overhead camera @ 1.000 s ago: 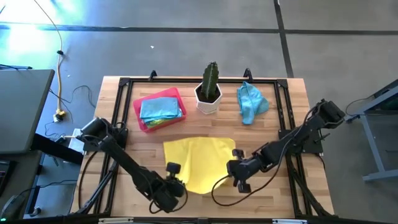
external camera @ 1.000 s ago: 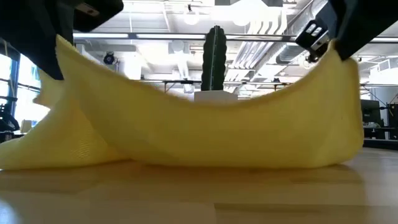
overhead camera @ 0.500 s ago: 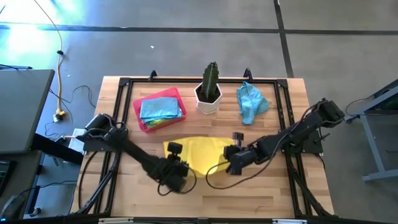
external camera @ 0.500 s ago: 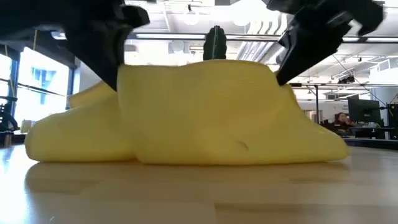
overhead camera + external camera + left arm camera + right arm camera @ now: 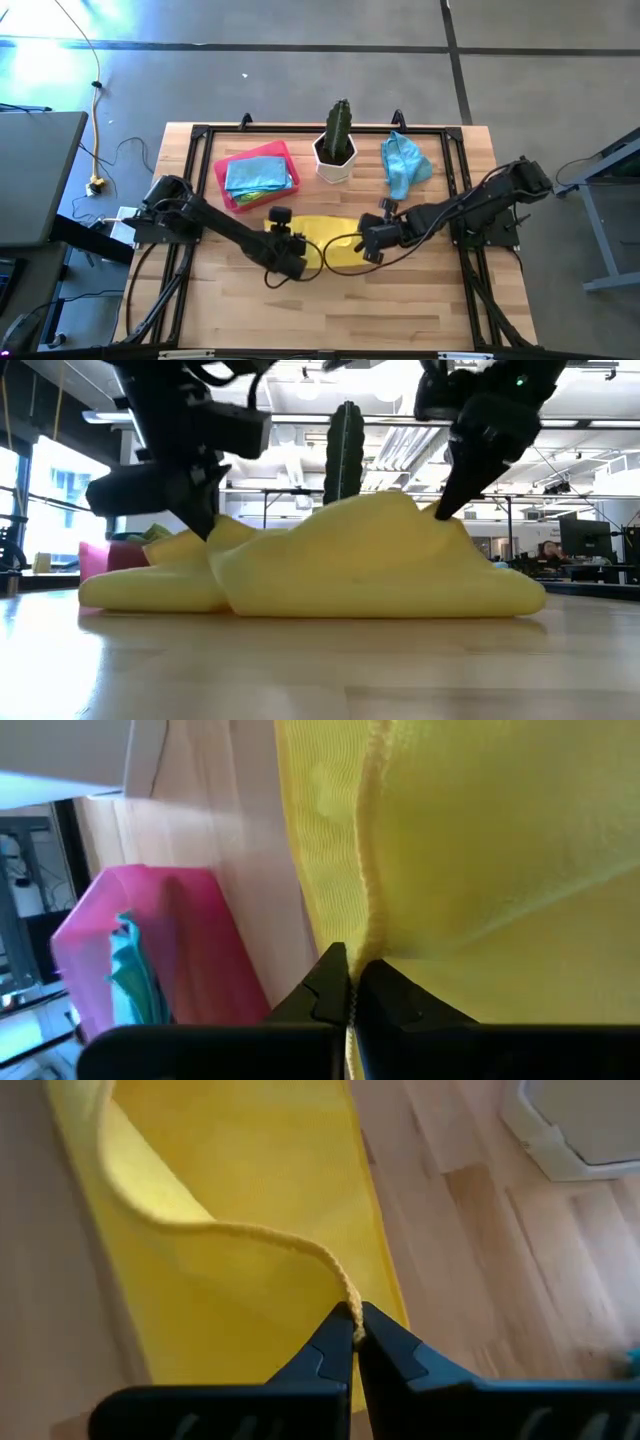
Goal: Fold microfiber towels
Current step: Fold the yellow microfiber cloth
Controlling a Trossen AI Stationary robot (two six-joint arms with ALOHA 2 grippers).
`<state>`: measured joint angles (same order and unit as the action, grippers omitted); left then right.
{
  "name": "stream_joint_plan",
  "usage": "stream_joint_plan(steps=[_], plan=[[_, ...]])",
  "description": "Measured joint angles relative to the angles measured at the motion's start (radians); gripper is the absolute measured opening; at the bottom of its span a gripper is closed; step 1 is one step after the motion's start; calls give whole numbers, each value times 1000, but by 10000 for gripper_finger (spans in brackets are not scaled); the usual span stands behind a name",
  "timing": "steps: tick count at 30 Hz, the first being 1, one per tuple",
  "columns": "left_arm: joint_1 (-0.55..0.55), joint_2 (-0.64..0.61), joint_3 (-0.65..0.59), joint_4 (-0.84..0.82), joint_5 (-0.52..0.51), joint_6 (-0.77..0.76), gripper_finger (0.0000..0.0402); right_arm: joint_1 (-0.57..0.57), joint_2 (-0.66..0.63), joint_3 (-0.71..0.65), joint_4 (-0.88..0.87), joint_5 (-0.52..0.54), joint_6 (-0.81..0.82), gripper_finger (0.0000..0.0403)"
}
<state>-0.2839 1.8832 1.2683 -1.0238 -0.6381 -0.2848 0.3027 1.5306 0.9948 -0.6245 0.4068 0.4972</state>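
Observation:
A yellow microfiber towel [image 5: 330, 240] lies on the wooden table, its near edge raised and carried over its far part, which rests flat. My left gripper [image 5: 300, 254] is shut on the raised edge's left end and my right gripper [image 5: 363, 246] on its right end. In the low view the towel [image 5: 350, 570] forms a low mound, peaking under the right gripper [image 5: 440, 512], with the left gripper [image 5: 207, 530] lower. A crumpled light blue towel [image 5: 403, 165] lies at the far right. My left gripper pinches the yellow towel's hemmed edge [image 5: 365, 935] between its two fingertips, slanting down from the near left. The held corner is lifted; the cloth sags slack from it onto the layer below. My right gripper pinches the same hemmed edge [image 5: 340, 1285] at its right end between its fingertips, slanting down from the near right. That end stands off the table, and the edge curves slack toward the other gripper.
A pink tray [image 5: 232, 172] at the far left holds blue and green towels. A potted cactus [image 5: 337, 145] in a white pot stands at the far middle, just beyond the yellow towel. A black frame [image 5: 455, 180] runs along the table's edges. Bare wood lies toward the near edge.
Both grippers have moved toward the table's far edge and a little down, tipping steeper, still shut. The yellow towel's near edge has gone with them and folded over its far part, which stayed in place; the tall sagging sheet is now a low mound.

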Motion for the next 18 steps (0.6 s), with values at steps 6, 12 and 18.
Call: stream_joint_plan(steps=[6,12,18], plan=[[45,0,-41,52,17,18,0,-53,36,-11,-38,-33,0,0],[62,0,-45,53,-87,17,0,-82,65,-12,-49,-76,4,0],[83,0,-45,61,-105,78,0,-83,65,-12,-75,-74,27,1]])
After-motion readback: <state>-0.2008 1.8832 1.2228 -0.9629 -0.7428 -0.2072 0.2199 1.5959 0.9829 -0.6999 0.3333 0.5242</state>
